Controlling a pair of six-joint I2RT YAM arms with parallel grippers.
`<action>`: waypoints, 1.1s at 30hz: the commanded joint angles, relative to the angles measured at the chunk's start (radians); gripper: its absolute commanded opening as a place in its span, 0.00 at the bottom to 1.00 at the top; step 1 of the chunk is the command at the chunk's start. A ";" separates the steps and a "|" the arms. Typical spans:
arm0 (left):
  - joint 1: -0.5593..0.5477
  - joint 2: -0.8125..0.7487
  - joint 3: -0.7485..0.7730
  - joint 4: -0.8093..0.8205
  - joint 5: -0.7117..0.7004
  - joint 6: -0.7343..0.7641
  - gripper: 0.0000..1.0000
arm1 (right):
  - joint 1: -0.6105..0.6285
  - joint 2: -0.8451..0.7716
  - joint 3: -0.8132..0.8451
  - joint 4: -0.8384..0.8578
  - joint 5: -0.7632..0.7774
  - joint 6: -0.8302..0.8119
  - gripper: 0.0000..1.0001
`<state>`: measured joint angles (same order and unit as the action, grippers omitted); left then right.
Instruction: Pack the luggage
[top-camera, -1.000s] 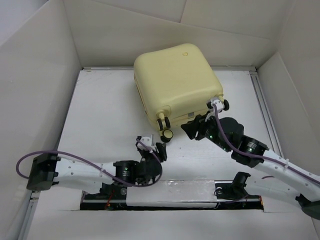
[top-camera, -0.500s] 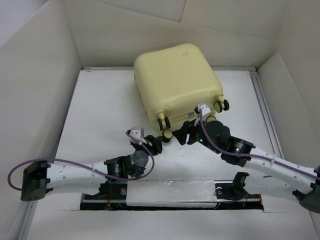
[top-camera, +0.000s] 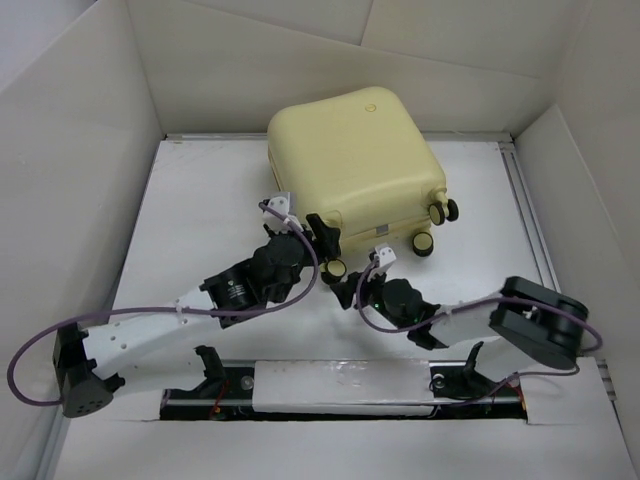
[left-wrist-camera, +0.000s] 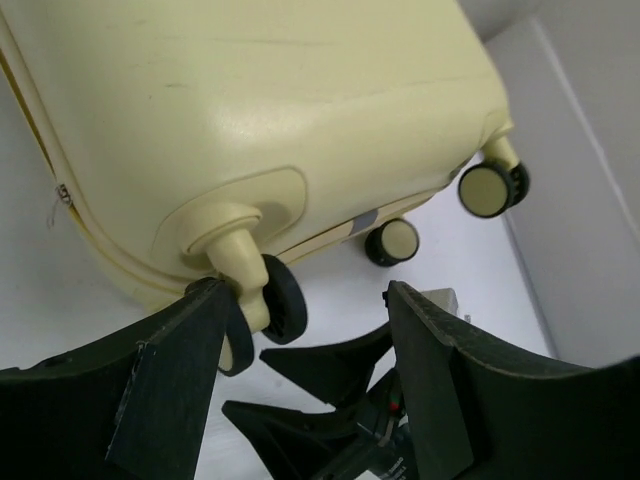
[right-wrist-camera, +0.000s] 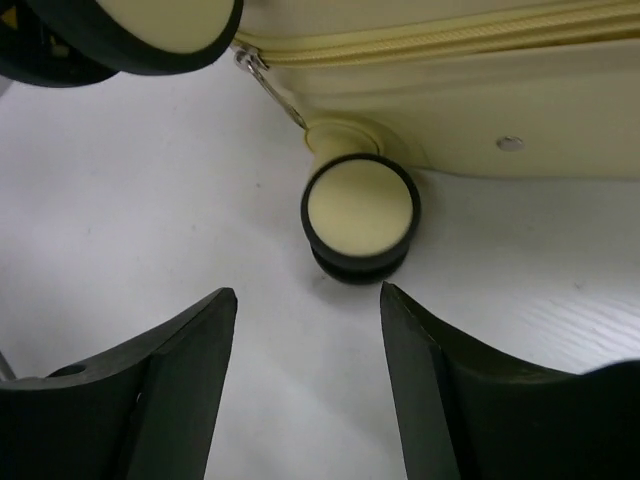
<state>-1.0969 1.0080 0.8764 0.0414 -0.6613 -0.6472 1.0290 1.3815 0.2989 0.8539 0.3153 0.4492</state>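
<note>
We note the luggage (top-camera: 350, 160) closed, lying flat on its broad side on the white table (top-camera: 200, 200), wheeled end toward the arm bases. The left gripper (left-wrist-camera: 305, 292) sits at the luggage's near left corner with its jaws well apart and gripping nothing. One caster (left-wrist-camera: 270, 305) there stands just inside one finger (left-wrist-camera: 170, 370); we cannot tell whether they touch. The right gripper (right-wrist-camera: 307, 295) is low by the luggage's wheeled end, jaws likewise spread and empty, and another caster (right-wrist-camera: 360, 208) stands just ahead of its fingertips. The zipper (right-wrist-camera: 430, 40) along the luggage's seam looks shut.
</note>
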 joint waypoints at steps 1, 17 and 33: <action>0.052 0.010 0.062 -0.129 0.135 -0.016 0.60 | 0.008 0.147 0.058 0.480 0.025 -0.017 0.66; 0.206 0.043 0.049 -0.126 0.424 0.020 0.46 | -0.012 0.475 0.148 0.928 0.120 -0.015 0.58; 0.215 0.052 0.009 -0.104 0.384 0.020 0.39 | -0.010 0.364 0.128 0.955 0.107 -0.066 0.58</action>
<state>-0.8883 1.0599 0.8852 -0.0883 -0.2626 -0.6365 1.0145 1.7924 0.4343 1.3174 0.4362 0.3988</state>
